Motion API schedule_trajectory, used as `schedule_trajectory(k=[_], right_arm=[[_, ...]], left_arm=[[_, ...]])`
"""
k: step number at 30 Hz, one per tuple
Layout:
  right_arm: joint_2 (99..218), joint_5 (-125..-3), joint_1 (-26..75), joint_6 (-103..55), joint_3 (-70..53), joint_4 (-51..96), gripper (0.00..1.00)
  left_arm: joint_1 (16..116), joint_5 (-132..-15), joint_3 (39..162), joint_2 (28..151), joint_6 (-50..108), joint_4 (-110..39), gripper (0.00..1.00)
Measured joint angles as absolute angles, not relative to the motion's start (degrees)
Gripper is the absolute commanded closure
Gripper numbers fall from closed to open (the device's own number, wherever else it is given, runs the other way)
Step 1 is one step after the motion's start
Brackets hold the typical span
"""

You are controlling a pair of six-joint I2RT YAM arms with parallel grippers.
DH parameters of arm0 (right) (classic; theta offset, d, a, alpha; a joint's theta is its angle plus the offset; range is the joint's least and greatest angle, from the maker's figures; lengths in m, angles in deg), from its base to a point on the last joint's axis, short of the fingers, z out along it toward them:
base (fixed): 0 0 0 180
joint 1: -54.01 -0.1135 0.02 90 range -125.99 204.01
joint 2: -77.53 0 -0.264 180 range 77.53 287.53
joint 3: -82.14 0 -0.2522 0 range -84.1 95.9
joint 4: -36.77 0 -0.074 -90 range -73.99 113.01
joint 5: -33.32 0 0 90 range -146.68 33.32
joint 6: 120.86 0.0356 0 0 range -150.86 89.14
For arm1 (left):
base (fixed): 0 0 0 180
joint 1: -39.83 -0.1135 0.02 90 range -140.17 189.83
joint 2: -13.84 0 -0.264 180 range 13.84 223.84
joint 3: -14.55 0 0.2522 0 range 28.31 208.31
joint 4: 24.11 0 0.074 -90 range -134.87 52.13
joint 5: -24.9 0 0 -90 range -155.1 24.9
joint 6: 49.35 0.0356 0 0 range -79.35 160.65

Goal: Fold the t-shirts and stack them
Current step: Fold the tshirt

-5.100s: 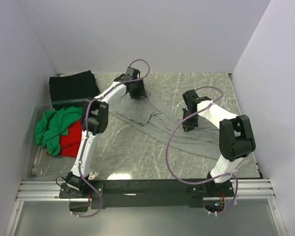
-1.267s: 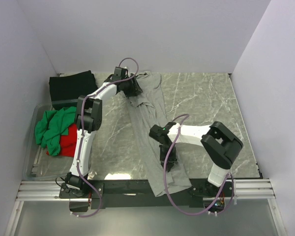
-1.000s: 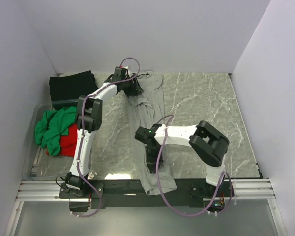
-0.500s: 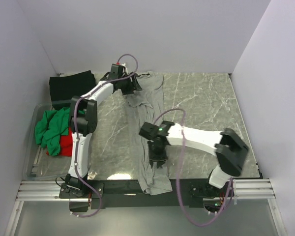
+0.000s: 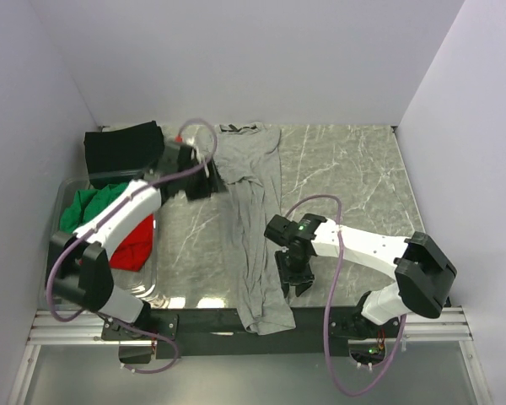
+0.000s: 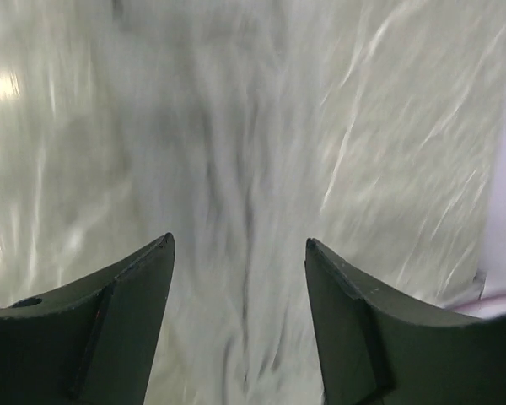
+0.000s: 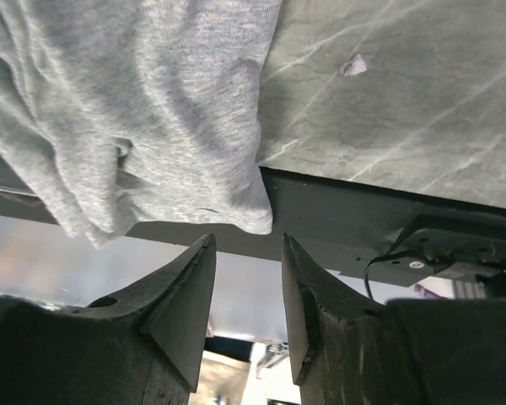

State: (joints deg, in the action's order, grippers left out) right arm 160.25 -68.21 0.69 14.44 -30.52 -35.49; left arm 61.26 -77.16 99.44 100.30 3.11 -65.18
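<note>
The heather-grey t-shirt (image 5: pixel 255 219) lies stretched in a long narrow strip from the back of the table to past its near edge, collar at the far end. My left gripper (image 5: pixel 204 180) is open and empty just left of its upper part; the left wrist view shows blurred grey cloth (image 6: pixel 228 169) between the fingers. My right gripper (image 5: pixel 292 281) is open and empty just right of the shirt's lower part, whose hem (image 7: pixel 152 126) hangs over the table edge. A folded black shirt (image 5: pixel 122 149) lies at the back left. Green (image 5: pixel 88 207) and red (image 5: pixel 137 240) shirts sit in a bin.
A clear plastic bin (image 5: pixel 59 270) stands at the left edge and holds the green and red shirts. The table is grey marble (image 5: pixel 354 177), walled on three sides. A black rail (image 7: pixel 379 228) runs along the near edge.
Both grippers have let go of the grey shirt. The left arm has drawn back and left from the collar. The right gripper has shifted right, off the shirt's lower part.
</note>
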Motion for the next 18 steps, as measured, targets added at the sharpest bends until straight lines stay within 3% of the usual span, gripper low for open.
schedule_trajectory(k=[6, 18], right_arm=[[160.38, -71.62, 0.69, 11.68, -33.93, -32.54, 0.53], [161.43, -78.42, -2.46, 11.92, -40.53, -23.86, 0.53]], left_arm=[[63.84, -82.55, 79.38, 96.16, -0.98, -68.13, 0.30], [66.27, -92.41, 69.67, 95.12, -4.21, -65.75, 0.31]])
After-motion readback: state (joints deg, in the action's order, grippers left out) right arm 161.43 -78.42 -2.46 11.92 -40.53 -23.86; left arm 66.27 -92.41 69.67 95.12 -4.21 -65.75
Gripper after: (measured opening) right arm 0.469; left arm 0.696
